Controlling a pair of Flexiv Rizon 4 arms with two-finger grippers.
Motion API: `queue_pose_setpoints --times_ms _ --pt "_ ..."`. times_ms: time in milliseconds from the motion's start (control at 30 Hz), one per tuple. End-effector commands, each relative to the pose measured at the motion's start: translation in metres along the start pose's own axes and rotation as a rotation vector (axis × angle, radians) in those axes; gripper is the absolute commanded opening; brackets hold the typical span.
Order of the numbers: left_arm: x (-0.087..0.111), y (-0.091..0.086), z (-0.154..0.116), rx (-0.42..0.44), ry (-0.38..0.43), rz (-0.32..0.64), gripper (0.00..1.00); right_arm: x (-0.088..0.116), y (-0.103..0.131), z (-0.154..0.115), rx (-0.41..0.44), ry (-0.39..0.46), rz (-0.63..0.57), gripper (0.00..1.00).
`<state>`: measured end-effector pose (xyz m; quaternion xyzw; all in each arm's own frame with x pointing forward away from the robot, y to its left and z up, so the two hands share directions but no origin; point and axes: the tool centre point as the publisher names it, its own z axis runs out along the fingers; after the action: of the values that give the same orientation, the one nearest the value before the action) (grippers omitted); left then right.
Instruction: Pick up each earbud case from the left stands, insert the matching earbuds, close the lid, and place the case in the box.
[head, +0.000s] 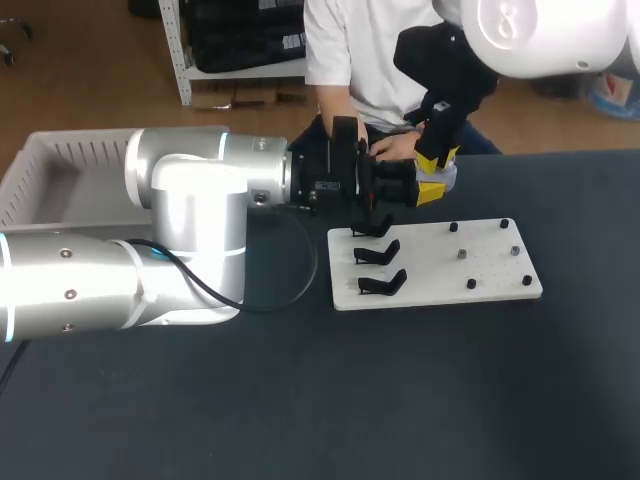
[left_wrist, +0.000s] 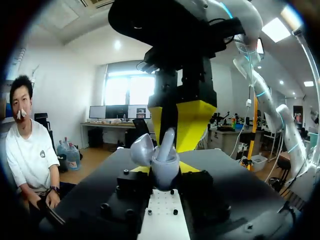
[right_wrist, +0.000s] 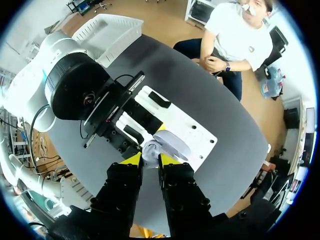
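Dark matte table (head: 450, 400) w/ white pegged stand board (head: 480, 270). Over board's far edge, left gripper (left_wrist: 164, 169) clamps glossy, rounded earbud case (left_wrist: 162, 162), lid up; right gripper (right_wrist: 150, 159) pinches pale earbud (right_wrist: 149, 149) just above it.

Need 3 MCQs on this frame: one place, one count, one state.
1. Where is the earbud case?
A) on a stand
B) in the left gripper
C) in the box
2. How many black stands are on the white board?
A) two
B) three
C) five
3. The case lid is:
A) open
B) shut
C) off, lying on the table

Key:
1 B: the earbud case sits between the left gripper's fingers.
2 B: three stands line the white board's left side.
3 A: the lid is tilted up, with an earbud standing in the case.
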<state>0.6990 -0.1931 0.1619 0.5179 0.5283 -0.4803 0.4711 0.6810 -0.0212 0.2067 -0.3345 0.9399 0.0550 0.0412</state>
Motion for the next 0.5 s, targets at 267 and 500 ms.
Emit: queue_pose_setpoints --times_ms 267,500 --pt "0.0007 0.0005 0.0006 -0.001 -0.006 0.004 0.00 -0.0022 0.0005 0.0043 0.003 0.019 -0.005 0.00" --pt "0.0007 0.0005 0.0006 -0.001 -0.006 0.004 0.00 -0.0034 -0.0005 0.0027 0.009 0.018 -0.003 0.00"
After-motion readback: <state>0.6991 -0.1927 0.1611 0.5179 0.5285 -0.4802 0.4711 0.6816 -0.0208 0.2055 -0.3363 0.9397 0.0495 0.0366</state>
